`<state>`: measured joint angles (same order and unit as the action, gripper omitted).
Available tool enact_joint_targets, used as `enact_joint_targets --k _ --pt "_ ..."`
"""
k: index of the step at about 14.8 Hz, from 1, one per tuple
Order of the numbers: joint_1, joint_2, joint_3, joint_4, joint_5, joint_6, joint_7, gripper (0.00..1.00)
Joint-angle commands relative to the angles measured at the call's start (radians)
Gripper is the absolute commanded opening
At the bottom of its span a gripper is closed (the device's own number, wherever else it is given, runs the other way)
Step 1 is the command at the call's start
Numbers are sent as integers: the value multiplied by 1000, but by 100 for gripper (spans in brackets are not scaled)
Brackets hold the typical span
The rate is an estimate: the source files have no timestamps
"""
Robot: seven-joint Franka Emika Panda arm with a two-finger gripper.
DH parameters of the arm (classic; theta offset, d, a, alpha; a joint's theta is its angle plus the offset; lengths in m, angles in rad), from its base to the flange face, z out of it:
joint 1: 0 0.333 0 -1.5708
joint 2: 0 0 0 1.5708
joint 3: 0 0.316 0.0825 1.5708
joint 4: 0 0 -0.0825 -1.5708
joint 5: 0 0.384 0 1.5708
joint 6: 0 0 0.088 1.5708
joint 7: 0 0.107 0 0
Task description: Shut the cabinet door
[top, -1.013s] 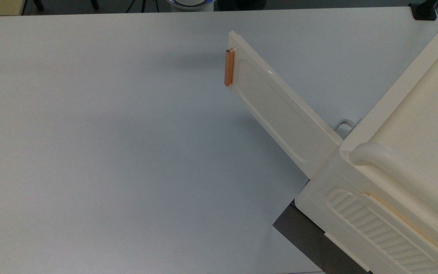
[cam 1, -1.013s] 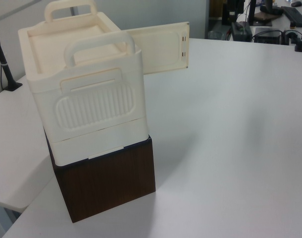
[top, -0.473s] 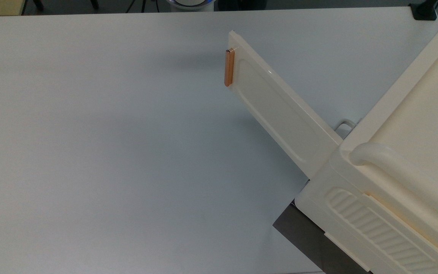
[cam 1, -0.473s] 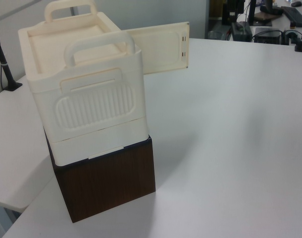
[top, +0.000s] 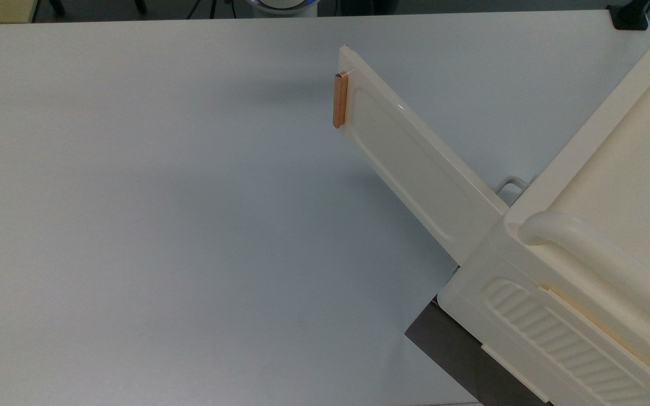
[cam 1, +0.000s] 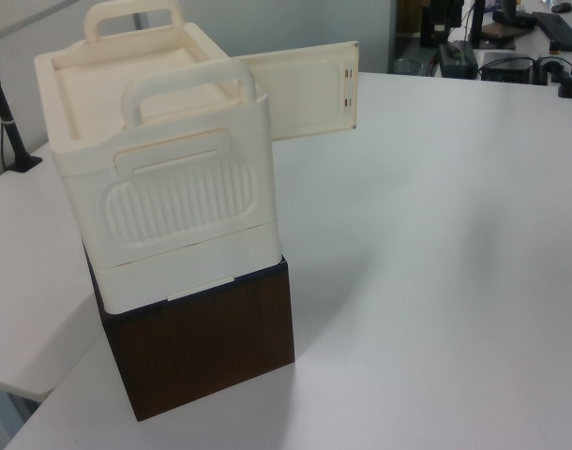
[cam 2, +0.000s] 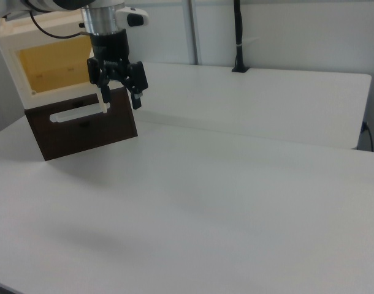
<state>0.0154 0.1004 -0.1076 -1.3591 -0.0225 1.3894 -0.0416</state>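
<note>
One cabinet door (top: 415, 163) swung wide open from the cabinet (cam 1: 164, 187), handle (top: 340, 100) at its far edge; gripper (cam 2: 118, 92) near the cabinet, fingers (cam 2: 137, 98) spread, empty; best to push the door's outer face near the handle, sweeping steadily toward the cabinet.

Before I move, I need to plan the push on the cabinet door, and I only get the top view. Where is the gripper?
Observer: In the right view the gripper hangs above the table, in line with the cabinet's open front; how near to it I cannot tell.
Operator: Open or shut?
Observer: Open, with nothing between the fingers.
Operator: What is the dark corner under the cabinet?
Observer: In the left view, a dark brown wooden box that the cabinet stands on.
</note>
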Motion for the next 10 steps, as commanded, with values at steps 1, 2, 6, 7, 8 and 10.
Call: enact_joint_targets --k 1,2,6,7,8,10 --pt "5 -10 -1 -23 1 28 -58 100" --pt "5 -10 -1 -23 1 28 -67 100" --pt "3 -11 -1 -23 -1 26 -69 100" --pt "3 -11 -1 -23 -2 26 -70 100" --pt "3 -10 -1 -23 -2 26 -70 100" --pt "5 -10 -1 -25 -2 26 -70 100"
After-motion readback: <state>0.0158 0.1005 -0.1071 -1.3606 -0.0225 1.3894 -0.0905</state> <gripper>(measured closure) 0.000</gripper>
